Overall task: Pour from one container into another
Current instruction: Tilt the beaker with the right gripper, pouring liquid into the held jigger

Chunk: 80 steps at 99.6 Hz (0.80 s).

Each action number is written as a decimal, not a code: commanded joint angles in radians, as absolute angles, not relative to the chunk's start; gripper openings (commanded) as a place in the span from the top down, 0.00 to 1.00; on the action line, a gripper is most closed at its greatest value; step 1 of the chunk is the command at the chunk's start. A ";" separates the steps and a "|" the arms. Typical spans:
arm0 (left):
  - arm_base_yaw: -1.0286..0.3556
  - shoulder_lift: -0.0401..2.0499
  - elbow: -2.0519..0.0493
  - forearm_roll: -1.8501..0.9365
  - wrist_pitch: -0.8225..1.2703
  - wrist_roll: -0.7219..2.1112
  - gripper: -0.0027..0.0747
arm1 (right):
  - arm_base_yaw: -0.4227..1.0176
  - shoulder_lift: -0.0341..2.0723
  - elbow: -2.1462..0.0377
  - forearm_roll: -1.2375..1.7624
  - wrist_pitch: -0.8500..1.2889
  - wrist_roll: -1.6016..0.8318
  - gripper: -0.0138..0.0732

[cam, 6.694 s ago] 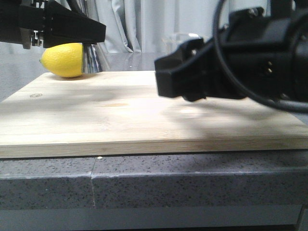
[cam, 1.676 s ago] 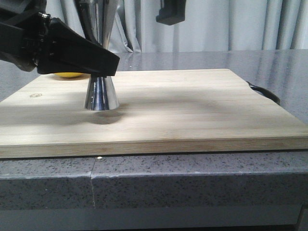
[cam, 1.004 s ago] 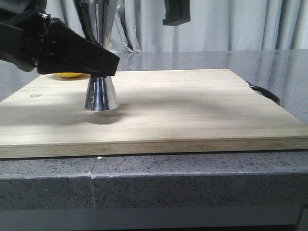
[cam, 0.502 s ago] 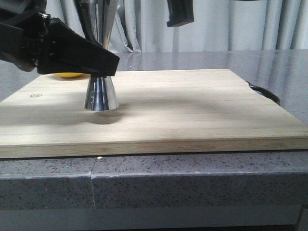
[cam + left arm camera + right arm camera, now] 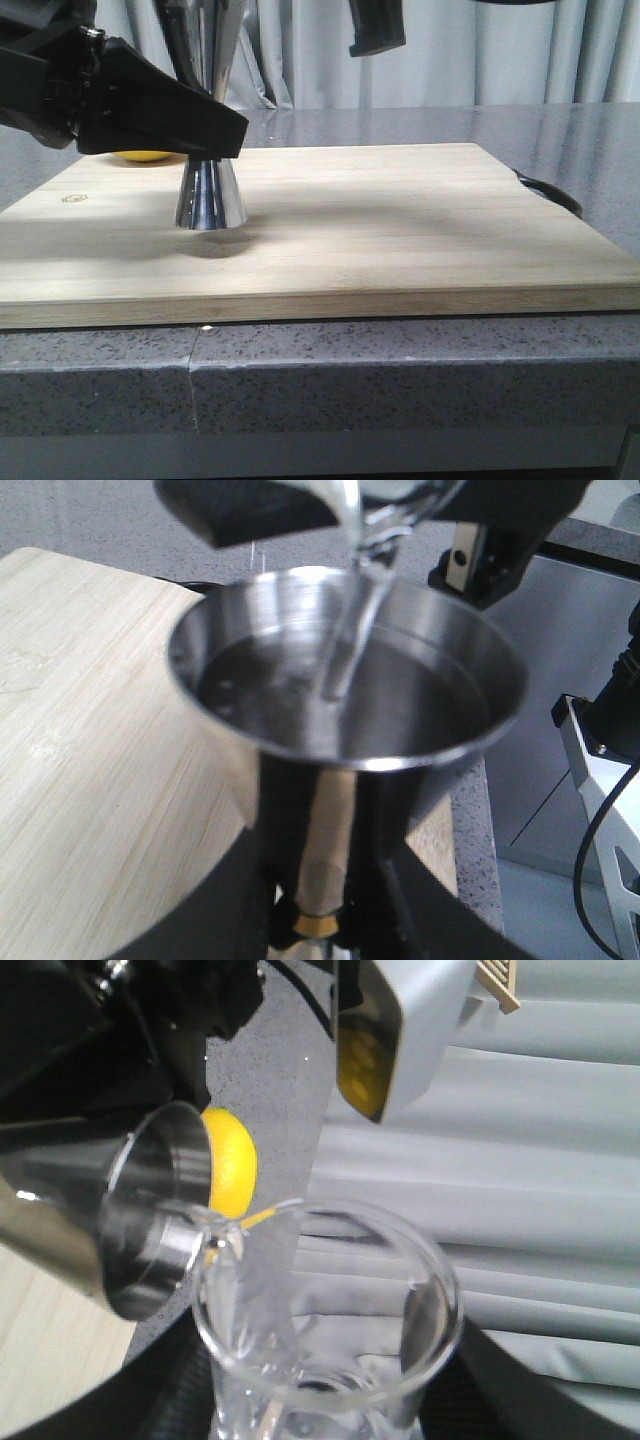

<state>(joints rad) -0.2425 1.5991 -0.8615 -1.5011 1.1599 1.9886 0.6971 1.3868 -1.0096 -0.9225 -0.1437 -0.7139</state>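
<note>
The steel jigger (image 5: pixel 210 195) is held upright just above the left part of the wooden board (image 5: pixel 400 230). My left gripper (image 5: pixel 190 115) is shut on its narrow gold-tinted waist (image 5: pixel 318 920). The jigger's upper cup (image 5: pixel 300 695) holds clear liquid. Above it the clear glass beaker (image 5: pixel 330 1300) is tilted, its lip (image 5: pixel 385 525) over the cup, and a thin stream (image 5: pixel 345 640) runs down into the liquid. My right gripper (image 5: pixel 330 1405) is shut on the beaker; only one of its fingers (image 5: pixel 375 25) shows at the top of the front view.
A yellow lemon (image 5: pixel 145 156) lies at the board's back left, behind my left gripper, also visible as the lemon (image 5: pixel 232 1170) beside the jigger (image 5: pixel 150 1230). The board rests on a grey speckled counter (image 5: pixel 400 380). Curtains hang behind.
Earlier the jigger was held in the air near the lemon and my right gripper hung low over the board. In the last second my right finger has drifted slightly right; the jigger has stayed still.
</note>
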 commanded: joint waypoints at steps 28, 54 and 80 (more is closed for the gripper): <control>-0.251 1.573 -0.890 -1.569 1.257 1.981 0.99 | 0.690 1.348 -1.045 -0.676 -0.149 -0.715 0.53; -0.251 1.573 -0.890 -1.569 1.251 1.981 0.99 | 0.690 1.348 -1.045 -0.310 -0.156 -0.713 0.53; -0.251 1.573 -0.892 -1.569 1.245 1.985 0.99 | 0.687 1.348 -1.045 0.101 -0.169 -0.713 0.53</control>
